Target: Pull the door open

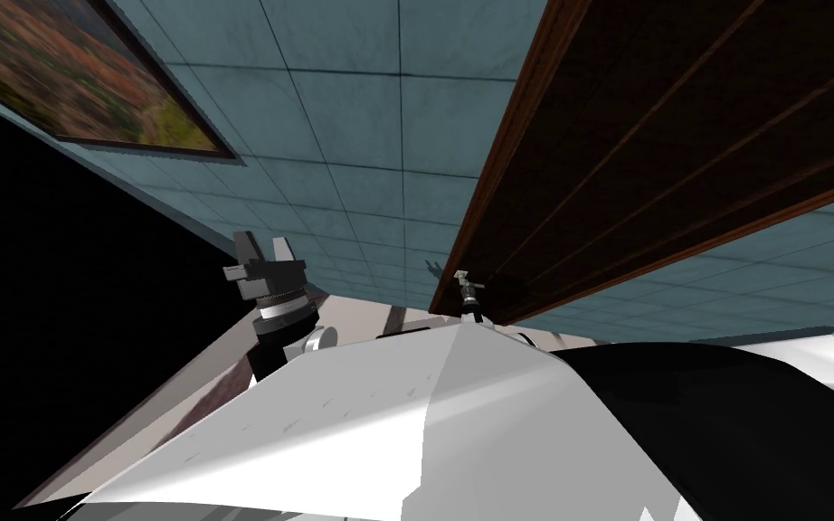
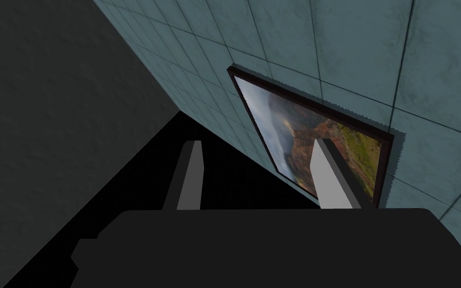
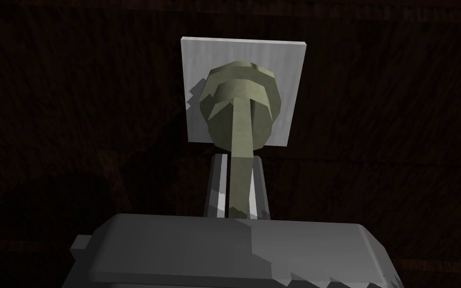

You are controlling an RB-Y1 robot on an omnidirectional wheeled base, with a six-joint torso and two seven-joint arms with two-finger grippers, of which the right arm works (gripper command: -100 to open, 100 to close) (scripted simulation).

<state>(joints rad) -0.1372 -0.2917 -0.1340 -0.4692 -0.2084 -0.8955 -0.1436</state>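
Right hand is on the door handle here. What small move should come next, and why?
Probably a gentle pull of the right hand straight back toward the body. Its fingers press both sides of the olive handle, in front of the grey plate on the dark door, so the grip looks ready. The left hand is open, apart from the door.

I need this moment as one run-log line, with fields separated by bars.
right gripper: shut on olive lever handle | mount: grey plate on dark brown door | left gripper: open, holding nothing
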